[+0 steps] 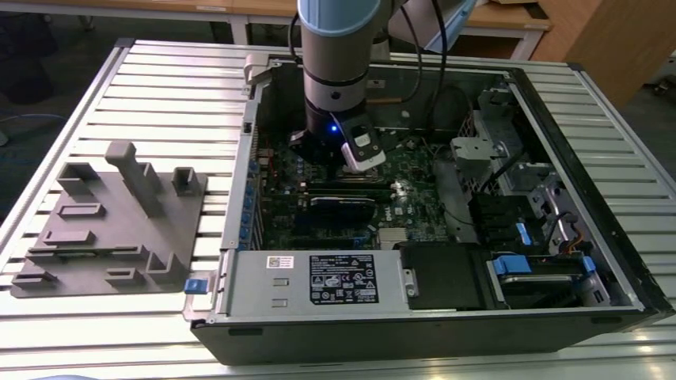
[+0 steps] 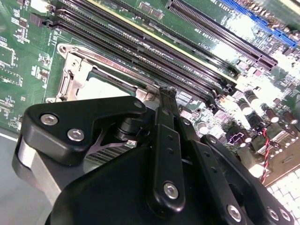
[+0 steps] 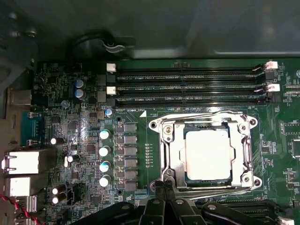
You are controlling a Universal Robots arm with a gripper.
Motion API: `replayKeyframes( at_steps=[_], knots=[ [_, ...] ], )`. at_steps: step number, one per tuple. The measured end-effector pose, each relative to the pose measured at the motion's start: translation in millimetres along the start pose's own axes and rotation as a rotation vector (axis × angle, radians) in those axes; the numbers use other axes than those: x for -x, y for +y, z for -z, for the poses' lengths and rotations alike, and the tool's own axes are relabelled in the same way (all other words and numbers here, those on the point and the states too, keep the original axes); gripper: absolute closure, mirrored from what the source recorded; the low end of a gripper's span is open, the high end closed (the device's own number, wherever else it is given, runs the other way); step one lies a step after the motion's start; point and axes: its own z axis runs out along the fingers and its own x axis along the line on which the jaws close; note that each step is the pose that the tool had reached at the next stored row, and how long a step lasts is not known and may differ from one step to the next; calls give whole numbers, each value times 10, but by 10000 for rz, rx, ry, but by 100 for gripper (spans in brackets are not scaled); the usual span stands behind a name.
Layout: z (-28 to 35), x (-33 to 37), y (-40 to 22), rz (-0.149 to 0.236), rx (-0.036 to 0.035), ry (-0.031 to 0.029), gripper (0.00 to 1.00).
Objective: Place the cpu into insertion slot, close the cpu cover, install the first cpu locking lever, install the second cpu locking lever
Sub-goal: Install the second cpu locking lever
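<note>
Small flat square cpu with a dull silver-grey metal top [image 3: 207, 153], seated in the insertion slot, a square socket with a silvery metal rim [image 3: 243, 176], at the lower right of centre in the first wrist view. The cpu cover, a thin square silver metal frame with a large window [image 3: 173, 154], lies down around the chip, its window framing the metal top. A thin wire locking lever [image 3: 201, 114] runs along the socket's upper edge in this picture; whether it is latched cannot be told.

The black gripper [image 3: 165, 187], its fingertips drawn together with nothing visibly between them, sits at the lower edge of the frame, its tips just at the socket's lower left corner and below and left of the chip. In the second wrist view the same fingertips [image 2: 166, 93] meet at mid-frame over the socket's edge, with the pale chip top [image 2: 105, 87] showing just left of them and the long black memory slots [image 2: 154, 51] running diagonally above.

In the exterior view the grey and blue robot arm [image 1: 336, 47] descends from the top centre into the open black computer case [image 1: 591, 198], onto the green motherboard [image 1: 423, 170].

Judged hazards: the tips could slip off a thin lever near the socket corner, letting it spring back; a misaimed push could bear on the cover and stress the chip and socket beneath, or scrape neighbouring board components.
</note>
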Motion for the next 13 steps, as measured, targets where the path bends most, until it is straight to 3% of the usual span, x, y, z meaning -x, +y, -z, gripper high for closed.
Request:
replayKeyframes(
  at_steps=[8,13],
  knots=[
    [37,2,2,3,-32,-3,89],
    [43,3,-16,6,-109,-4,89]
  ],
)
